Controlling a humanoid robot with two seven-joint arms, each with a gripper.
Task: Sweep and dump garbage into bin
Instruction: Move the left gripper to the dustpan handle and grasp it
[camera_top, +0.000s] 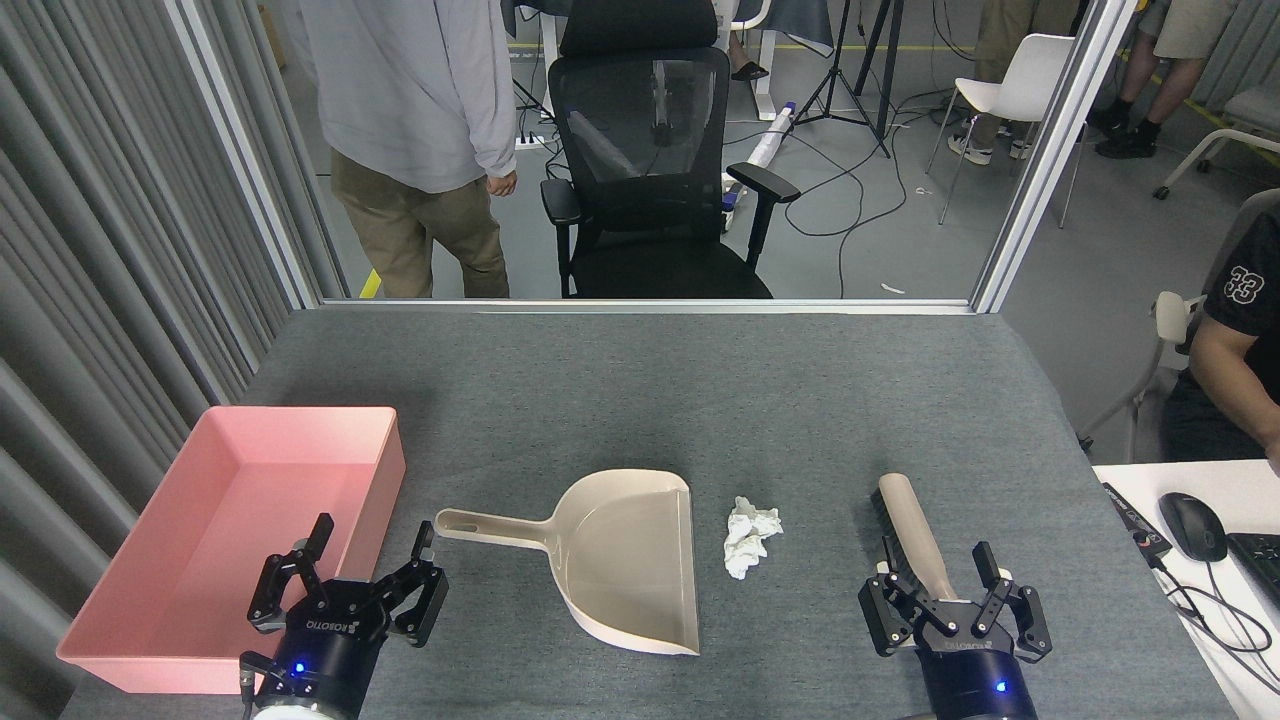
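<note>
The garbage (750, 535), a small crumpled white tissue wad, lies on the grey table just right of the beige dustpan (625, 555). The dustpan's open mouth faces the wad and its handle points left. The pink bin (120, 610) sits at the table's front left. A brush (908, 530) with a beige handle and dark bristles lies at the right. My left gripper (373, 538) is open, above the bin's right wall, holding nothing. My right gripper (938, 565) is open, above the table, with the brush lying on the table below it.
The grey table (640, 400) ends at a metal frame at the back. Behind it are a black office chair (655, 170) and a standing person (420, 130). A seated person (1235, 350) and a white desk with a mouse (1192, 525) are at the right.
</note>
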